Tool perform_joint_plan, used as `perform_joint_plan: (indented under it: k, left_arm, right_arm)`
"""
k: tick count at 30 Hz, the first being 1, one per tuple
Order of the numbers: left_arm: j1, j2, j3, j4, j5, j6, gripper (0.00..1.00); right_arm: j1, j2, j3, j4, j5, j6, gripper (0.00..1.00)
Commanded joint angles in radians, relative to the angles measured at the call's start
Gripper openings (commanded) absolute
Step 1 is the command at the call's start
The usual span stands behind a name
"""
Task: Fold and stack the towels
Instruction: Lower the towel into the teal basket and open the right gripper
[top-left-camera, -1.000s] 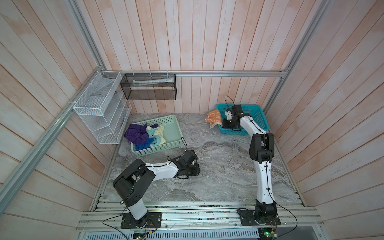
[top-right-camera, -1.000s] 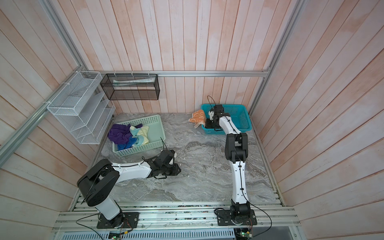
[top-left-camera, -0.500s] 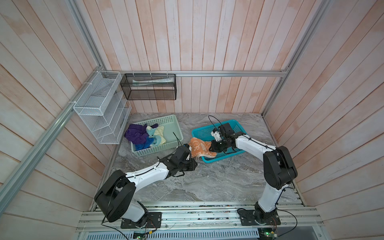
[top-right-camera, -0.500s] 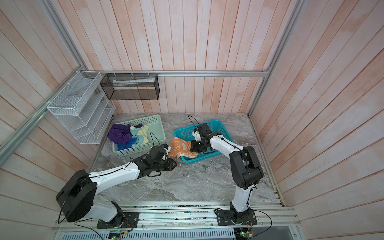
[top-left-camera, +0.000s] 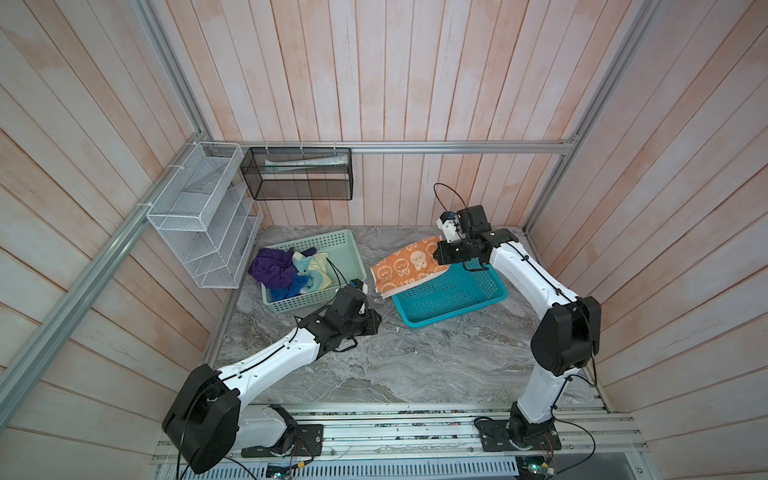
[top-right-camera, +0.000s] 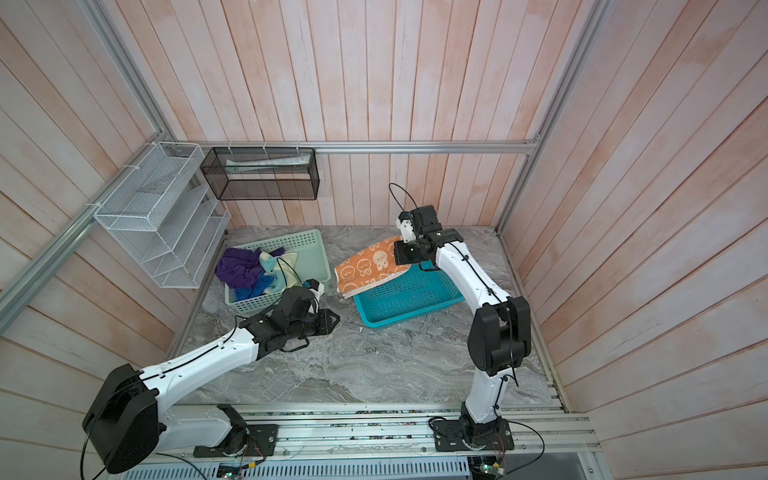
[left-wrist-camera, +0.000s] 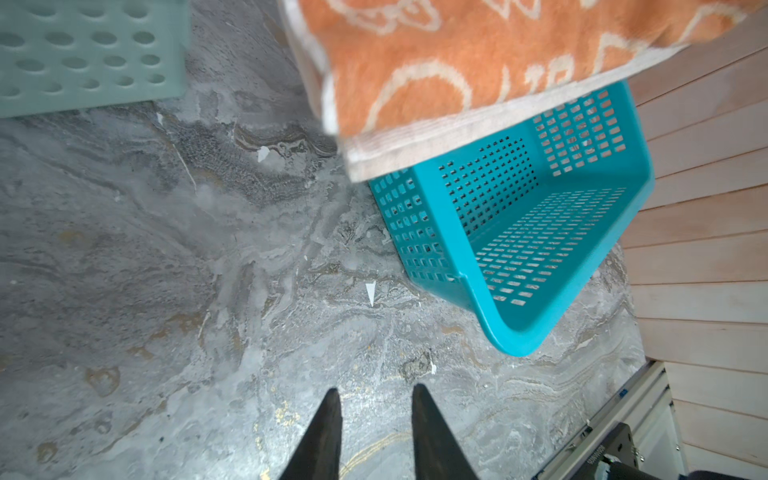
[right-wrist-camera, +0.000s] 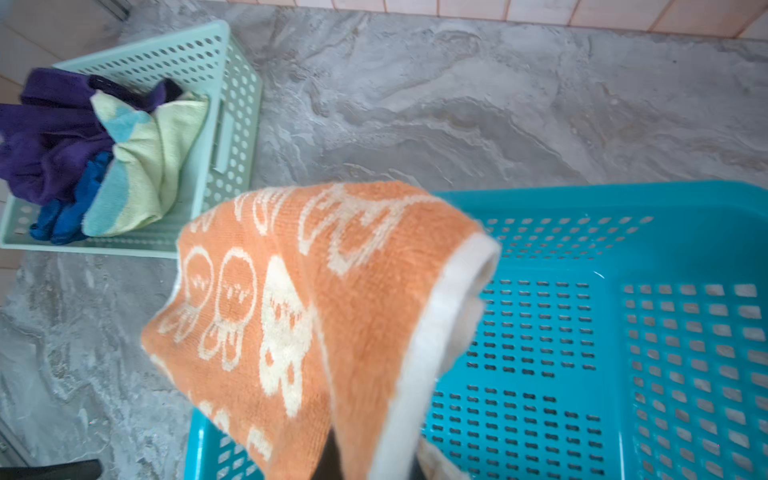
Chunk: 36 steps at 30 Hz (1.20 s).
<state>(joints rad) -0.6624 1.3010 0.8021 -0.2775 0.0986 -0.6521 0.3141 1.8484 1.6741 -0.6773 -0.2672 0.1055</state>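
Note:
The orange-peach towel (top-left-camera: 405, 266) (top-right-camera: 365, 268) with cartoon faces hangs in the air over the far left end of the teal basket (top-left-camera: 457, 312) (top-right-camera: 411, 311). My right gripper (top-left-camera: 437, 255) (right-wrist-camera: 365, 465) is shut on the towel's far right end, and the cloth (right-wrist-camera: 291, 291) drapes over its fingers. My left gripper (top-left-camera: 377, 322) (left-wrist-camera: 376, 399) is open and empty, low over the marble, short of the towel's lower corner (left-wrist-camera: 457, 62). The purple (top-left-camera: 272, 268), blue (top-left-camera: 293, 284) and teal-and-yellow (top-left-camera: 313, 270) towels lie crumpled in the mint basket (top-left-camera: 345, 249).
The teal basket (left-wrist-camera: 519, 332) holds nothing that I can see. A white wire rack (top-left-camera: 199, 216) and a black mesh bin (top-left-camera: 299, 174) hang on the walls at the back left. Bare marble tabletop (top-left-camera: 415, 365) lies in front of both baskets.
The right gripper has lifted the orange towel up and toward the back right. The left gripper, at the towel's left end half a second ago, is now apart from it. The teal basket has shifted.

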Motion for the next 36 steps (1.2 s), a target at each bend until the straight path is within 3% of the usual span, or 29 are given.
perform_joint_plan:
  k: [1, 8, 19, 20, 22, 24, 27, 31, 35, 36]
  left_arm:
    - [0.009, -0.018, -0.004, -0.041, -0.026, 0.022, 0.31]
    - [0.018, -0.017, -0.043, -0.037, -0.027, 0.007, 0.31]
    - [0.028, 0.052, 0.013, -0.059, -0.013, 0.026, 0.31]
    - [0.028, 0.048, 0.020, -0.065, -0.016, 0.030, 0.31]
    - [0.029, 0.035, 0.039, -0.089, -0.034, 0.046, 0.32]
    - [0.038, 0.023, 0.072, -0.121, -0.054, 0.070, 0.35]
    - [0.080, 0.013, 0.137, -0.181, -0.065, 0.120, 0.39]
    - [0.173, 0.024, 0.230, -0.265, -0.119, 0.182, 0.45]
    - [0.297, 0.078, 0.310, -0.324, -0.181, 0.212, 0.56]
    - [0.331, 0.098, 0.320, -0.322, -0.190, 0.220, 0.60]
  right_arm:
    - [-0.049, 0.056, -0.071, 0.009, -0.061, -0.055, 0.00]
    - [-0.112, 0.162, -0.121, 0.026, -0.099, -0.128, 0.00]
    - [-0.155, 0.238, -0.042, -0.048, 0.046, -0.188, 0.00]
    - [-0.158, 0.239, -0.033, -0.055, 0.083, -0.180, 0.05]
    - [-0.161, 0.243, 0.022, -0.112, 0.207, -0.159, 0.43]
    - [-0.158, 0.225, 0.065, -0.164, 0.261, -0.144, 0.54]
    - [-0.142, 0.135, 0.055, -0.162, 0.239, -0.116, 0.57]
    - [-0.071, -0.044, -0.085, -0.082, 0.192, -0.070, 0.57]
    - [0.127, -0.242, -0.330, 0.035, 0.399, 0.015, 0.55]
    - [0.175, -0.293, -0.387, 0.057, 0.399, 0.037, 0.53]
